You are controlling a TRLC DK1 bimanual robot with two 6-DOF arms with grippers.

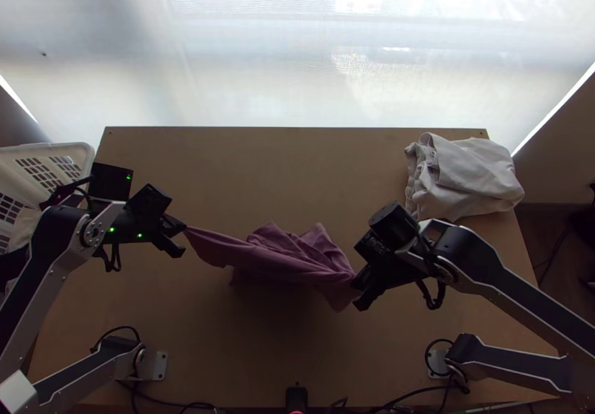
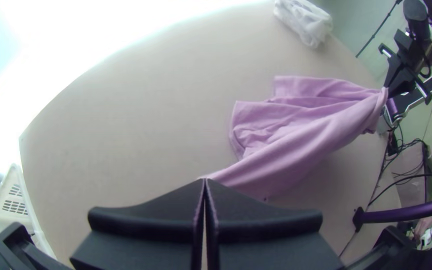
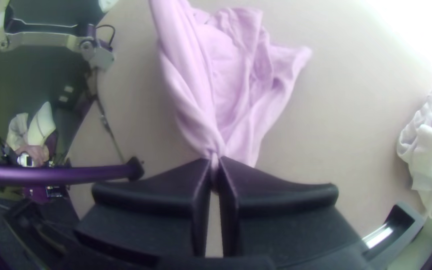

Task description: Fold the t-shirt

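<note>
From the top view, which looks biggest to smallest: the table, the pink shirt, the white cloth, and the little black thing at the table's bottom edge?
1. Table
2. Pink shirt and white cloth: too alike to rank; the shirt is longer, the cloth chunkier
3. Little black thing

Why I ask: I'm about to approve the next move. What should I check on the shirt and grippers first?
1. Left gripper shut on the t-shirt: ok, at one end.
2. Right gripper shut on the t-shirt: ok, on a gathered bunch.
3. T-shirt spread flat: not ok, it is bunched and creased between the grippers.
4. Grip on matching hems or shoulders: cannot tell.
5. White cloth out of the way: ok, it lies apart from the t-shirt.
</note>
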